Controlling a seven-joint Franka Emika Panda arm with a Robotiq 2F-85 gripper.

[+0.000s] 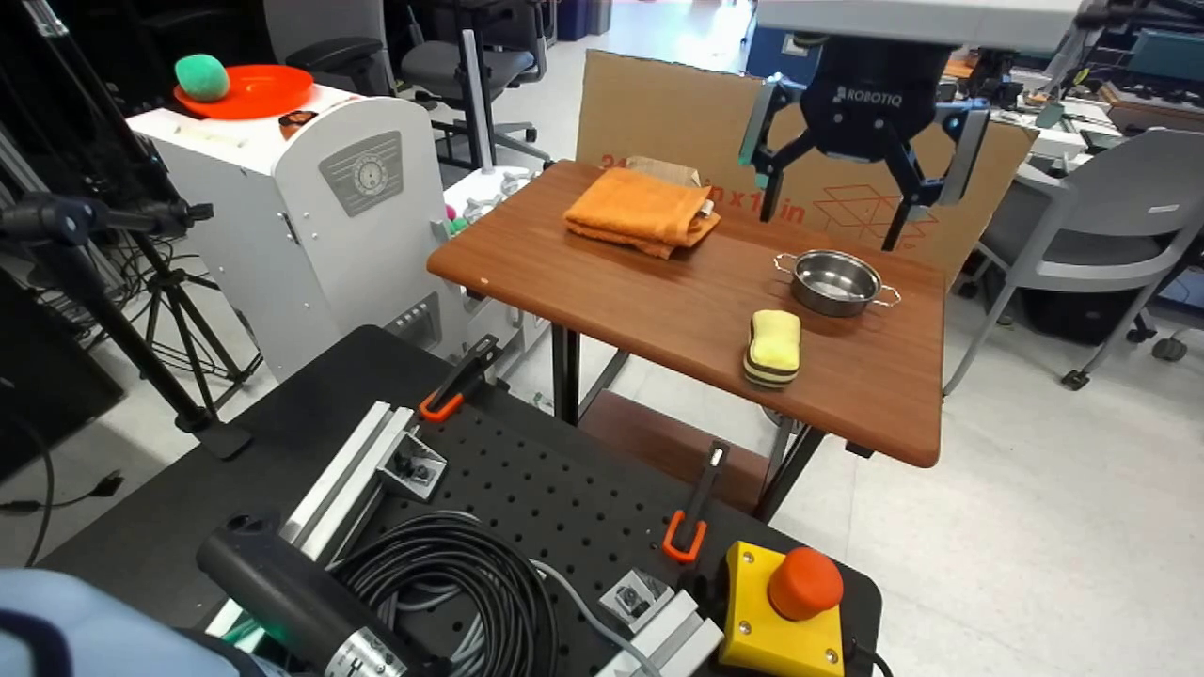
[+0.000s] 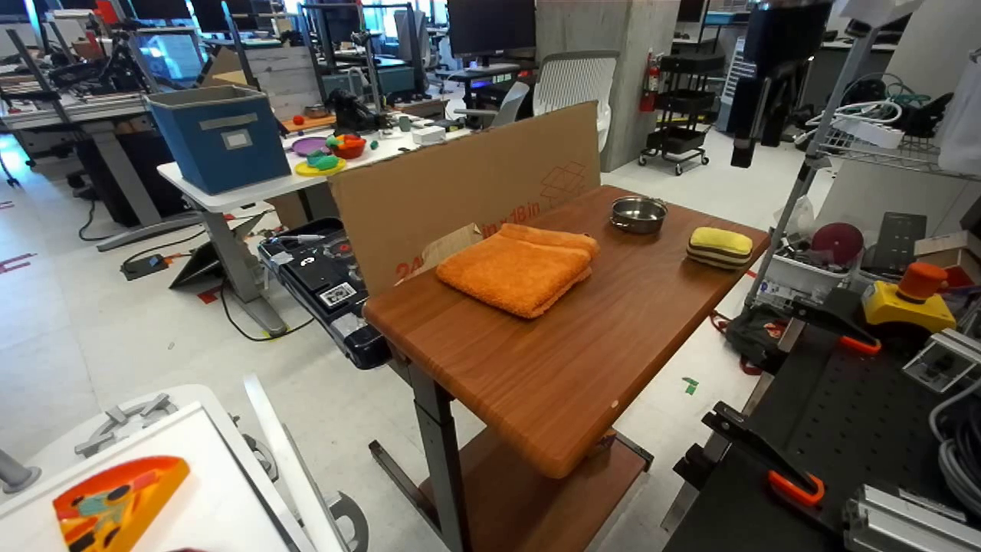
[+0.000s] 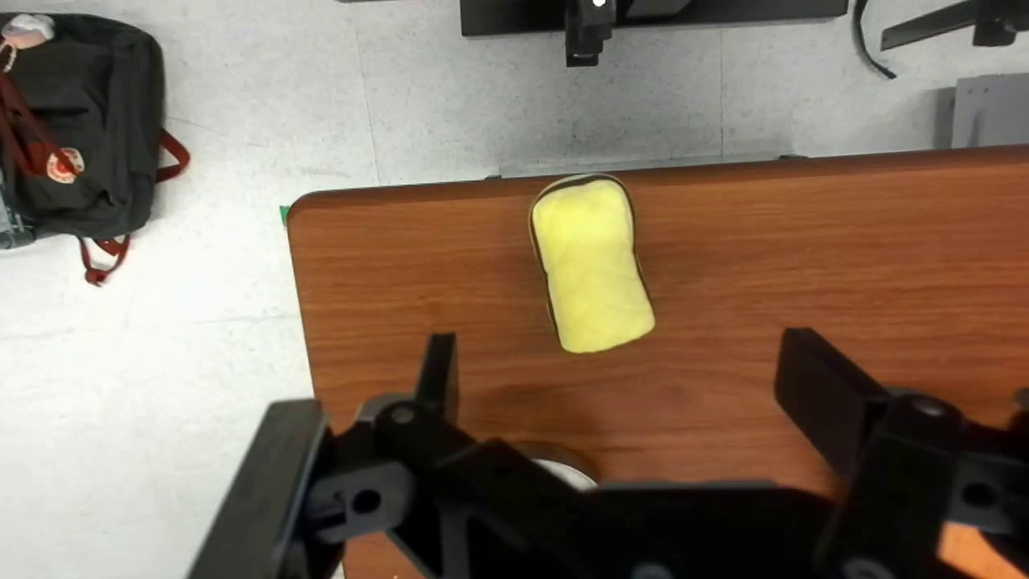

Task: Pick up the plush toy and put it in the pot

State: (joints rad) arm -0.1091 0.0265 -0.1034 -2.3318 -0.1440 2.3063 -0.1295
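The plush toy (image 1: 775, 346) is a yellow oblong lump with dark striped sides. It lies near the table's edge in both exterior views (image 2: 720, 244) and ahead of the fingers in the wrist view (image 3: 593, 269). The silver pot (image 1: 830, 297) stands on the table beside the toy, upright, with nothing visible in it. It also shows in an exterior view (image 2: 639, 221); in the wrist view only a sliver of the pot (image 3: 567, 473) shows behind the gripper. My gripper (image 1: 830, 224) is open with nothing between its fingers, above the table and pot. It frames the wrist view (image 3: 621, 350).
A folded orange cloth (image 1: 640, 209) lies at the other end of the wooden table (image 1: 602, 287). A cardboard sheet (image 2: 475, 184) stands upright along the table's side beyond the pot. A black bench with clamps and a yellow emergency stop (image 1: 785, 611) faces the toy's side.
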